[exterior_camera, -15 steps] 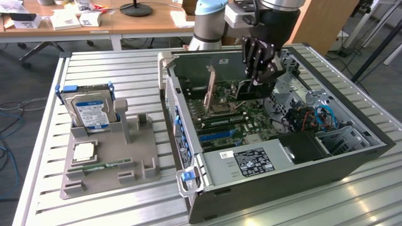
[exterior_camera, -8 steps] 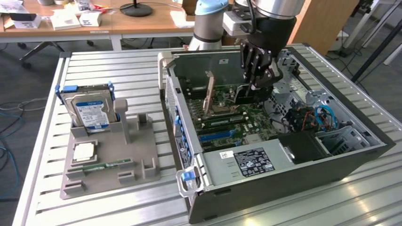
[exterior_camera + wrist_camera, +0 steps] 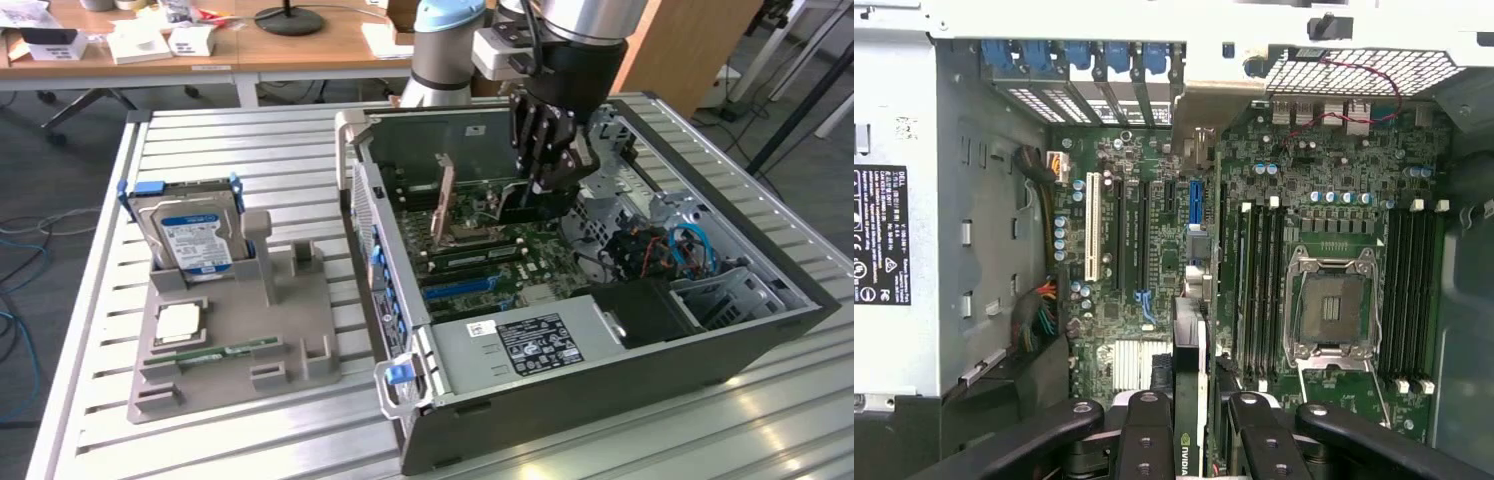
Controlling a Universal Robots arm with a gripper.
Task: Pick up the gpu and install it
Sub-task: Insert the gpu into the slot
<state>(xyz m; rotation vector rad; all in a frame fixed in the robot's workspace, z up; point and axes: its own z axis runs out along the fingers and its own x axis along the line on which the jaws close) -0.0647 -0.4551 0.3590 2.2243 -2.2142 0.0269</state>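
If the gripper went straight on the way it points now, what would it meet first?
Likely the motherboard: the gripper points down at it, and the gpu held between its fingers would touch first, near the blue slot. The remaining gap is unclear.

Matt circuit-board gpu point(image 3: 446, 195) and ribbed metal table point(image 3: 240, 150).

Shows black on the gpu point(image 3: 446, 195) and on the gripper point(image 3: 531, 200). Reads green across the motherboard point(image 3: 497, 262), with one white slot point(image 3: 1092, 225) and one blue slot point(image 3: 1194, 203). Shows silver on the hard drive point(image 3: 191, 225), blue and white on its label point(image 3: 198, 250), plain grey on the holder point(image 3: 227, 345), and silver ribbing along the table point(image 3: 240, 150).
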